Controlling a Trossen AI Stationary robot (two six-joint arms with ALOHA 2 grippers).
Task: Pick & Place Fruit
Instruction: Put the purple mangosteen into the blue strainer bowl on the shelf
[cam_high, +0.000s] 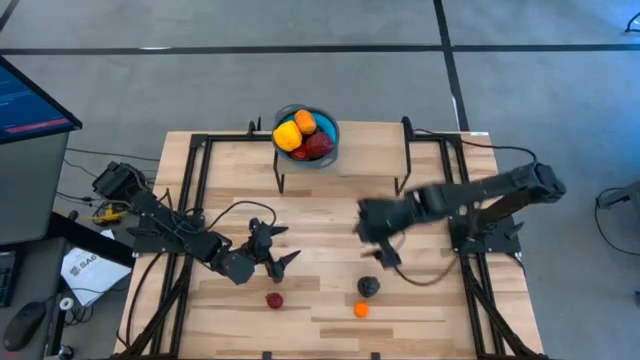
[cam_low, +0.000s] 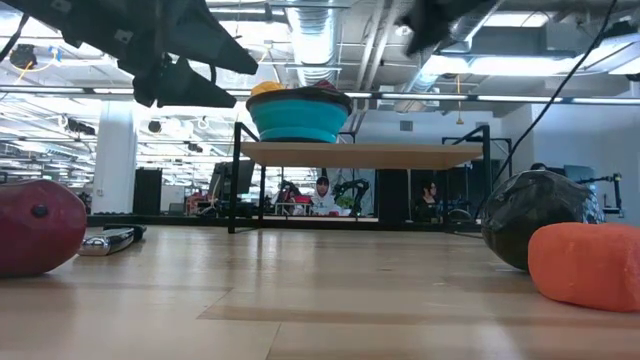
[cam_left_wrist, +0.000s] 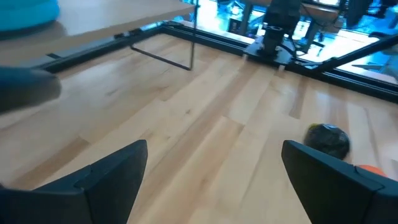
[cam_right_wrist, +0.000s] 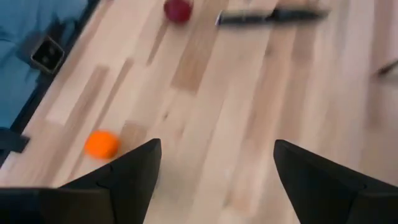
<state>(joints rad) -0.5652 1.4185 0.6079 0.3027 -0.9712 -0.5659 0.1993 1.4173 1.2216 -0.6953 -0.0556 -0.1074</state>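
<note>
Red fruit (cam_high: 274, 300), black fruit (cam_high: 369, 287), orange fruit (cam_high: 361, 310) lie loose.

Free room is mostly the centre of the table (cam_high: 330, 215): bare wood btw. the two arms, wide enough to pass. Near the front edge three fruits lie in the way: red fruit (cam_high: 274, 300), black fruit (cam_high: 369, 286) and orange fruit (cam_high: 361, 310), the last two just beside each other. A knife (cam_right_wrist: 270, 15) lies on the wood near the red one. At the back, a raised shelf w/ blue bowl (cam_high: 322, 152) blocks; its black legs (cam_low: 236, 176) leave a low gap under.
</note>
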